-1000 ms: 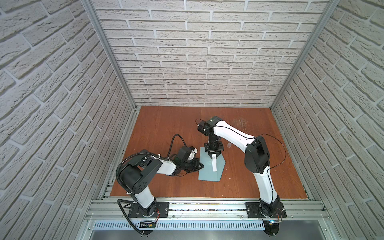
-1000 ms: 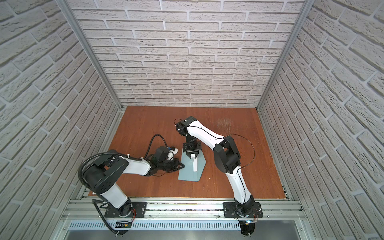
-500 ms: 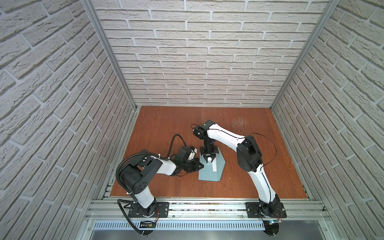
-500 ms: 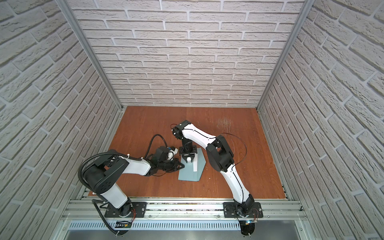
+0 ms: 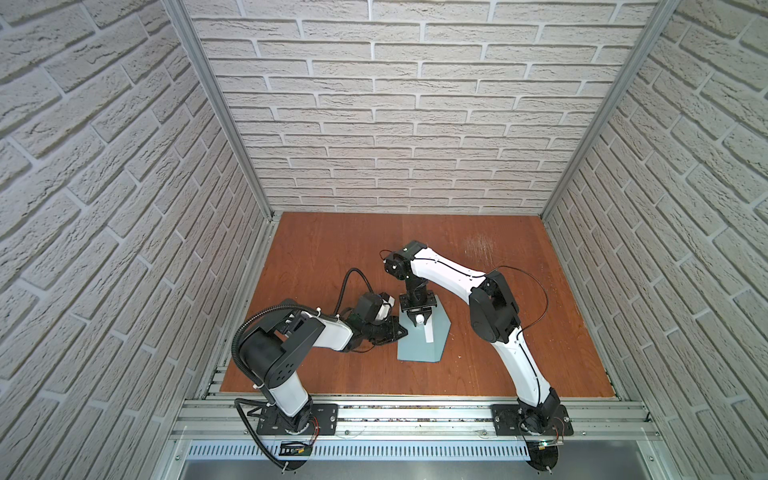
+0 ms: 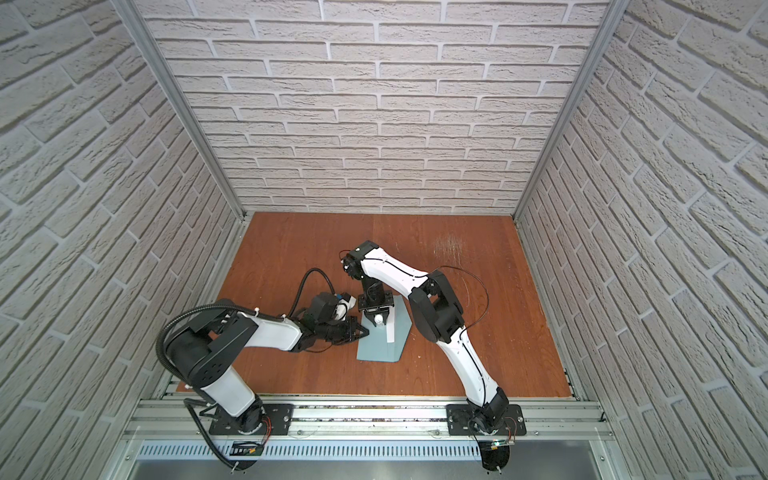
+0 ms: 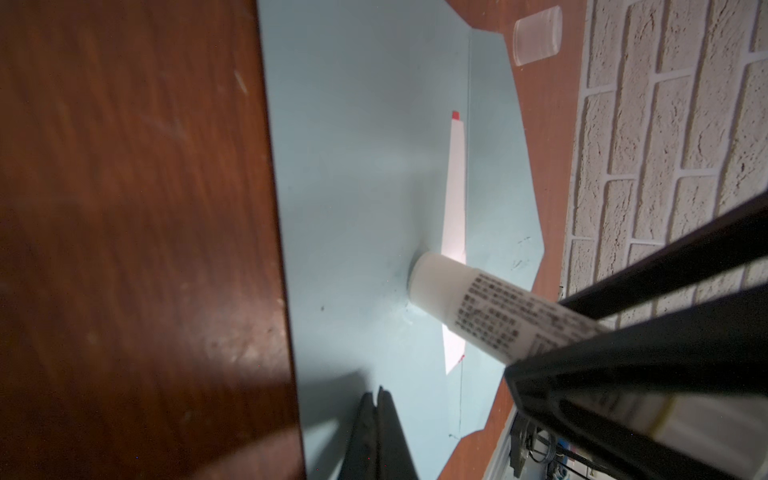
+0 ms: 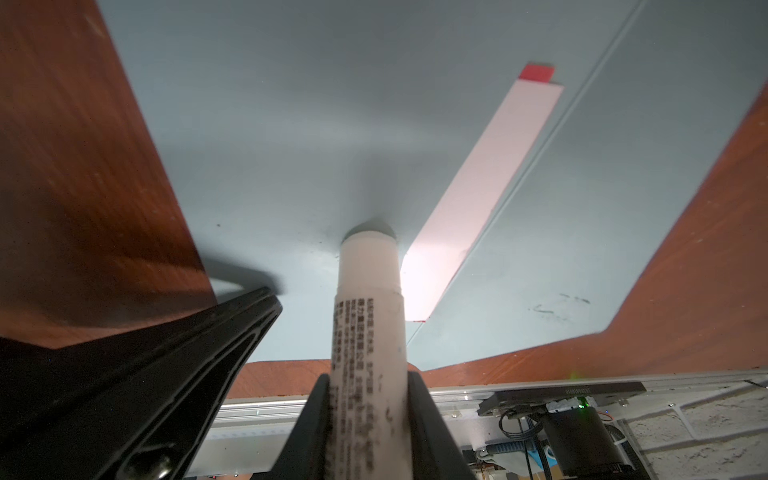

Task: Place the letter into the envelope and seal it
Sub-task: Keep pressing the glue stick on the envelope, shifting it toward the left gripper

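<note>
The light blue envelope (image 5: 415, 351) (image 6: 380, 347) lies flat on the wooden table with its flap open. A narrow pale pink strip of the letter (image 5: 429, 333) (image 8: 490, 187) with a red end shows along the fold line; the rest is inside. My right gripper (image 5: 419, 316) (image 8: 370, 382) is shut on a white glue stick (image 8: 370, 311) (image 7: 478, 303). The stick's tip touches the envelope's face (image 8: 291, 124) right beside the letter strip (image 7: 455, 187). My left gripper (image 5: 401, 331) (image 7: 380, 392) is shut with nothing in it, its tips resting on the envelope's left edge (image 7: 353, 166).
A clear plastic cap (image 7: 536, 35) lies on the table just beyond the envelope's flap. Brick-pattern walls (image 5: 415, 124) close in three sides, and a metal rail (image 5: 415, 415) runs along the front edge.
The right arm swung its elbow left and back, and its gripper shifted the stick slightly left over the envelope. The left arm has not moved.
</note>
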Action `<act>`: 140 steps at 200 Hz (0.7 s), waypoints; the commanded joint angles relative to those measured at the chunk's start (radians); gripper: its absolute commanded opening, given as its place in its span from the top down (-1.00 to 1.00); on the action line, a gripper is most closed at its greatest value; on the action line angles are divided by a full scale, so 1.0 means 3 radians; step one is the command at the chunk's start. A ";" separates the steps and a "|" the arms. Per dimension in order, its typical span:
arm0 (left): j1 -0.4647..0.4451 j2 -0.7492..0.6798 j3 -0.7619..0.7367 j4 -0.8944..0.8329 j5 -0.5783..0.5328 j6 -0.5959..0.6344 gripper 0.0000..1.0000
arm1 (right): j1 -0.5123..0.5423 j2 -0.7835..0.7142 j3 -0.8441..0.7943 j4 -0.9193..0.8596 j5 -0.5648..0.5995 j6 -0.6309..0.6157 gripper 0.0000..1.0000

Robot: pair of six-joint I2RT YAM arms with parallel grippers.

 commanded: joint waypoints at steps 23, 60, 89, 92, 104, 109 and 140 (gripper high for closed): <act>0.0012 0.0166 -0.0058 -0.0409 -0.0181 0.0075 1.00 | 0.0004 0.0263 0.0045 -0.0103 0.0317 -0.0009 0.90; 0.0013 0.0181 -0.0063 -0.0386 -0.0169 0.0068 1.00 | 0.0032 0.0394 0.0184 -0.0139 0.0293 -0.0020 0.90; 0.0013 0.0178 -0.0068 -0.0386 -0.0168 0.0070 1.00 | 0.0040 0.0448 0.0241 -0.0161 0.0294 -0.0025 0.90; 0.0013 0.0181 -0.0068 -0.0386 -0.0166 0.0070 1.00 | 0.0040 0.0449 0.0249 -0.0167 0.0292 -0.0025 0.90; 0.0015 0.0185 -0.0068 -0.0381 -0.0165 0.0070 1.00 | 0.0039 0.0449 0.0272 -0.0182 0.0299 -0.0025 0.90; 0.0016 0.0190 -0.0066 -0.0381 -0.0164 0.0070 1.00 | 0.0040 0.0440 0.0283 -0.0187 0.0301 -0.0025 0.90; 0.0017 0.0173 -0.0078 -0.0386 -0.0176 0.0067 1.00 | 0.0042 0.0256 0.0341 -0.0260 0.0361 -0.0002 0.90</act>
